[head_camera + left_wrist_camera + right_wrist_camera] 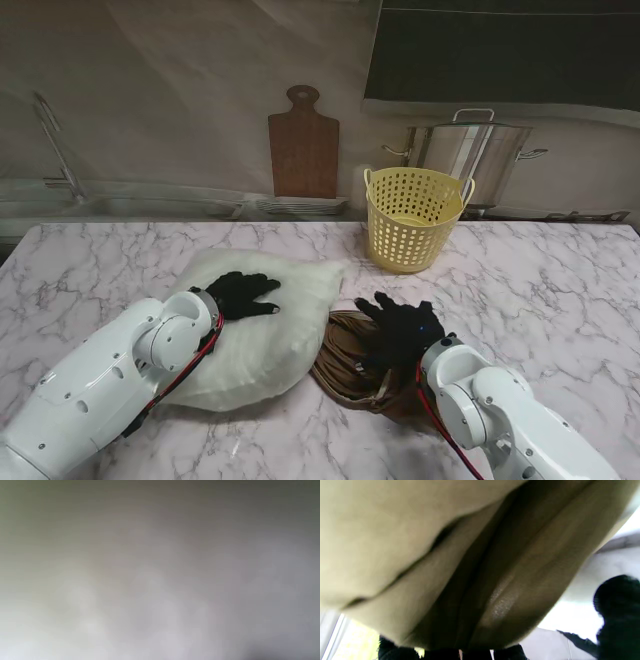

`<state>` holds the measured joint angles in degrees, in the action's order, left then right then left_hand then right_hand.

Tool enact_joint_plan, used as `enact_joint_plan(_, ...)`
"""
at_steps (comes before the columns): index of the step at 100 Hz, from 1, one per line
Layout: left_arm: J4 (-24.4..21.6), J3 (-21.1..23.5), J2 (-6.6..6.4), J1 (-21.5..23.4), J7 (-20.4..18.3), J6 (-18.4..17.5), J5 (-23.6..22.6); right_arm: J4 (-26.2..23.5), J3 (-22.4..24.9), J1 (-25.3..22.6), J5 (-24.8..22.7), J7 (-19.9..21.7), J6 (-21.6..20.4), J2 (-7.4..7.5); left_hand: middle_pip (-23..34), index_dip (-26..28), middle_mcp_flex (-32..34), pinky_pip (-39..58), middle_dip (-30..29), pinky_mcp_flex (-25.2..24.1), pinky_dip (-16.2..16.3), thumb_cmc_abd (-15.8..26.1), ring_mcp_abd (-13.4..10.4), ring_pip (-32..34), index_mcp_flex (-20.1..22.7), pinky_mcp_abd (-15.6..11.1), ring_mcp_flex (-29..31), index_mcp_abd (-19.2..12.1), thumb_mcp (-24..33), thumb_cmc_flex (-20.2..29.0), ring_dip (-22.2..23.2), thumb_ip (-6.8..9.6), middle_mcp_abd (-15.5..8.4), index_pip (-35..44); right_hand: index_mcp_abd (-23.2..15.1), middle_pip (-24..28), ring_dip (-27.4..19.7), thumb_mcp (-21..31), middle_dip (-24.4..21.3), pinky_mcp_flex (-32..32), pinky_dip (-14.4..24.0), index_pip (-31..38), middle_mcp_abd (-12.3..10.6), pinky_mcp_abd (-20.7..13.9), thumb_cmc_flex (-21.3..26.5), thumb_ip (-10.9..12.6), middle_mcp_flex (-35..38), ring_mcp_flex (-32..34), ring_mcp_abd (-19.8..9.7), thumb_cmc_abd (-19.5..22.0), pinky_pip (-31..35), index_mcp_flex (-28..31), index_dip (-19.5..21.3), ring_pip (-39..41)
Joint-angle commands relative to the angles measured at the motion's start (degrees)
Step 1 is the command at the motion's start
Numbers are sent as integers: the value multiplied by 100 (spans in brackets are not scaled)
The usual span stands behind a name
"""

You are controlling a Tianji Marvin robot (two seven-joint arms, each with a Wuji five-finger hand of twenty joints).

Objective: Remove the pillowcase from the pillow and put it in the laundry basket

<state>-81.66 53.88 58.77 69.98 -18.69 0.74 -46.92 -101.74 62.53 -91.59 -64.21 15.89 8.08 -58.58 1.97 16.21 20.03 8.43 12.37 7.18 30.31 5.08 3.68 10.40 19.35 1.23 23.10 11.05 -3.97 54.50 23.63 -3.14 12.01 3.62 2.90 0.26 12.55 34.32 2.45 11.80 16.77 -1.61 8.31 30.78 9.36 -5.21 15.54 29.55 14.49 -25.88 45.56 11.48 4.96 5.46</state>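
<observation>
Right hand: your fingers lie spread on the bunched brown pillowcase; grip unclear.
Left hand: flat, fingers apart, pressing the bare pillow.
Basket: beyond your right hand, nearer it than the left.

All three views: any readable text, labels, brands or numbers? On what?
None readable in any view.
Stand view: no print shows on the basket, pillow, brown pillowcase, cutting board or steel pot.
Left wrist view: a blur.
Right wrist view: mostly plain fabric.
</observation>
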Motion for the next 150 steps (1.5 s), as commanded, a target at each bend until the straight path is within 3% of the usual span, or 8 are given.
enact_joint_plan(1,178,-55,0,53,-134,55,-4,187,-120,10,159,-97,1,-47,-32,120,-129,3013,20,-140,-45,-32,827,72,-132,732,61,-37,183,301,-66,159,-64,-59,44,-108,-91,161,-82,156,-65,-70,-20,231,-370,-163,-61,-18,95,-69,179,-187,-114,3)
enact_joint_plan(42,152,-71,0,57,-162,106,6,635,-951,420,-99,115,275,27,-32,115,-127,3000,21,-149,-47,-27,820,70,-140,726,48,-21,182,323,-68,159,-67,-66,-1,-288,-701,70,-282,-797,-960,-40,86,-65,-718,-187,-312,-1040,331,264,-753,-243,489,-589)
enact_joint_plan(60,146,-66,-1,63,-165,110,5,837,-1171,575,-444,267,605,52,-33,112,-130,2994,21,-155,-49,-28,827,69,-151,732,41,-22,180,322,-68,158,-65,-71,-259,-149,-170,366,-172,395,-199,96,-29,311,-159,-169,-304,-32,268,-519,664,-317,1501,154)
enact_joint_plan(69,146,-67,-2,61,-171,111,3,963,-1248,630,-419,184,738,44,-33,110,-126,2991,21,-155,-50,-31,819,72,-157,729,48,-13,182,328,-68,159,-65,-73,-350,483,544,149,322,1525,562,697,67,-154,1013,37,-85,1179,-52,-1052,1466,-337,3061,855)
enact_joint_plan(80,143,-68,-4,61,-179,114,1,1075,-1227,624,-365,-38,823,26,-34,109,-131,2987,21,-153,-52,-30,819,71,-158,724,46,-14,185,336,-68,159,-66,-73,-767,2400,1426,-122,1176,2710,810,1496,98,-1192,2660,279,184,2395,-566,-928,2352,44,3291,1874)
enact_joint_plan(97,136,-57,-5,68,-185,116,-11,997,-845,315,-434,-273,862,-5,-32,107,-130,2989,22,-151,-50,-28,824,74,-165,728,48,-15,182,349,-67,158,-73,-76,-1551,4079,2356,2057,2318,4204,1019,3200,-353,-2639,3483,87,1798,3921,-1534,-587,3519,1442,3617,3549)
enact_joint_plan(106,138,-67,-5,65,-187,122,-5,917,-580,101,-437,-479,908,-35,-30,106,-129,2993,24,-147,-49,-24,822,76,-168,722,49,-7,186,364,-65,159,-70,-77,-1551,4047,2603,2523,3259,4769,1225,4136,-421,-3062,4077,-654,3042,4541,-1901,-924,3939,2590,3418,4185)
enact_joint_plan(150,141,-159,-2,8,-214,142,51,124,829,-913,-599,-2041,635,-230,-28,103,-132,3014,26,-139,-45,7,820,81,-171,725,50,-9,180,392,-62,158,-74,-76,-1369,4954,2953,3148,4643,5076,1420,5722,-530,-3299,4458,-851,3699,4629,-2288,-676,4372,4213,4196,5275)
